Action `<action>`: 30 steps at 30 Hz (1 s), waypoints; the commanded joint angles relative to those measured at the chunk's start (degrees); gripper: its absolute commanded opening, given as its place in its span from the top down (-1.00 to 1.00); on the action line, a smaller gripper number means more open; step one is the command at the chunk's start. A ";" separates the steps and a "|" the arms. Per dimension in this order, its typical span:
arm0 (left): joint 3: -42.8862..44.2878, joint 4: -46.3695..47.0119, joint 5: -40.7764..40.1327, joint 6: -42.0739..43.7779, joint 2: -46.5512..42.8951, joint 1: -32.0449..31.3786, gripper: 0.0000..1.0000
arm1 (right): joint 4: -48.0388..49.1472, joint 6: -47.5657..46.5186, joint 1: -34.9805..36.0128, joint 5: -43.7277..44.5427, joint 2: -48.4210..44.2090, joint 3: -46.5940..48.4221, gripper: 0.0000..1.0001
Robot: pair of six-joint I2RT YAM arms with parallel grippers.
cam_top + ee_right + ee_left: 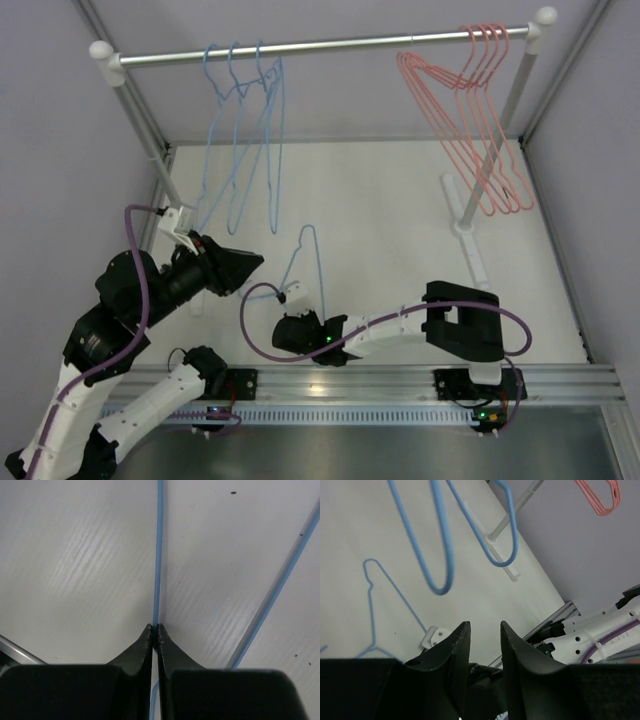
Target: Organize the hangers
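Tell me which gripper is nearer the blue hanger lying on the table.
Right. The right gripper is shut on the hanger, pinching its wire. The left gripper is open, off to the hanger's left in the top view, not touching it.

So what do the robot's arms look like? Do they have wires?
The left arm and right arm are white tubes joined by chunky black round motors. Purple cables loop along them. The left gripper and right gripper each have two black fingers, pointy like a beak. A tiny green light glows on the right arm.
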 commanded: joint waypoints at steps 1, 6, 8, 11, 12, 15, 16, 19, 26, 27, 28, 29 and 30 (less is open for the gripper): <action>-2.28 0.88 3.36 -1.86 -0.98 0.33 0.30 | -1.53 3.57 0.59 2.75 -5.38 -3.22 1.00; -5.98 2.20 4.77 -4.24 -2.56 0.33 0.32 | -1.53 6.65 0.06 3.89 -11.97 -8.76 1.00; -6.95 2.38 4.59 -4.50 -3.00 0.33 0.32 | -1.62 7.44 -0.12 4.33 -14.86 -10.95 1.00; -7.21 2.46 4.07 -4.50 -3.26 0.33 0.32 | -1.70 8.75 -0.12 4.60 -18.90 -13.85 1.00; -7.30 2.38 3.98 -4.50 -3.44 0.33 0.32 | -1.71 9.11 -0.21 4.68 -20.05 -14.65 1.00; -7.30 2.38 3.19 -4.59 -3.53 0.33 0.31 | -2.14 10.43 -0.56 4.86 -24.62 -17.73 1.00; -7.30 2.46 2.93 -4.59 -3.44 0.33 0.31 | -2.67 11.13 -0.64 4.95 -25.77 -19.13 1.00; -7.48 2.38 2.57 -4.77 -3.35 0.33 0.31 | -3.72 12.71 -0.82 5.56 -30.60 -21.76 1.00; -7.48 2.47 2.04 -4.77 -3.53 0.33 0.31 | -6.10 14.48 -1.17 6.36 -43.78 -26.43 1.00; -7.39 2.38 1.96 -4.85 -3.44 0.33 0.31 | -6.53 14.39 -1.26 6.36 -45.19 -26.70 1.00; -7.39 2.38 1.87 -4.77 -3.53 0.24 0.31 | -6.89 14.39 -1.26 6.53 -46.42 -27.22 1.00; -7.39 2.38 1.87 -4.77 -3.53 0.33 0.31 | -7.15 14.39 -1.26 6.53 -48.96 -27.49 1.00; -7.39 2.38 1.78 -4.68 -3.53 0.33 0.31 | -8.02 14.47 -1.35 6.88 -50.29 -27.67 1.00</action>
